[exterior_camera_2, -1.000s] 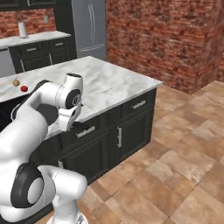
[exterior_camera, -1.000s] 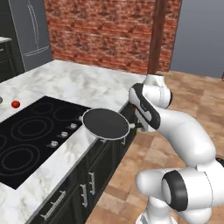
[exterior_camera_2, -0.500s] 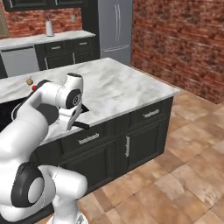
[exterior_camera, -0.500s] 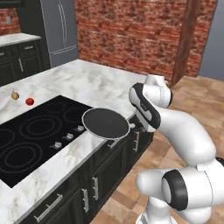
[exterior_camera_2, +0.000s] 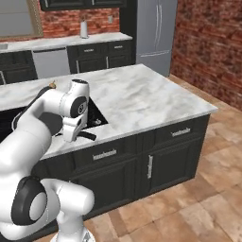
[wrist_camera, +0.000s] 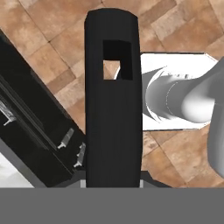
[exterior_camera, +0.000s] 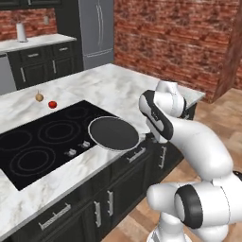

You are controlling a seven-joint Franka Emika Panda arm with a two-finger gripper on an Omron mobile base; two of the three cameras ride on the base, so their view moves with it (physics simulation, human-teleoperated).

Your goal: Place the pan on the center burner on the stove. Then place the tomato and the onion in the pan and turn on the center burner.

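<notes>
**A:** Black handle first: the claw [wrist_camera: 113,183] is clenched on the pan's handle [wrist_camera: 113,100], which runs straight up the hand view from between the fingertips, brown floor tiles [wrist_camera: 52,26] and the dark cabinet fronts [wrist_camera: 30,131] behind it.

**B:** So the pan is carried, not set down?

**A:** That's my reading. In the left base view the pan [exterior_camera: 113,133] reaches out from the claw toward the stove [exterior_camera: 47,139]. Its dish overlaps the near corner of the black glass and the marble counter [exterior_camera: 108,85] edge, and seems to hover rather than rest, though I can't be sure of the height.

**B:** Where is the center burner from there?

**A:** Farther on, past the pan's far rim and off to the side of the claw. The double ring I take for the center burner [exterior_camera: 60,132] sits beyond the row of silver knobs [exterior_camera: 78,149]. The pan is near it but not over it.

**B:** And the food?

**A:** Farthest of all. The tomato [exterior_camera: 52,104] and the onion [exterior_camera: 39,97] lie just beside each other on the marble past the cooktop's far edge, well apart from the claw, untouched.

**B:** Progress, then?

**A:** Early. The pan is picked up; setting it on the middle ring, loading both vegetables and turning the knob all remain, I'd judge.
</notes>
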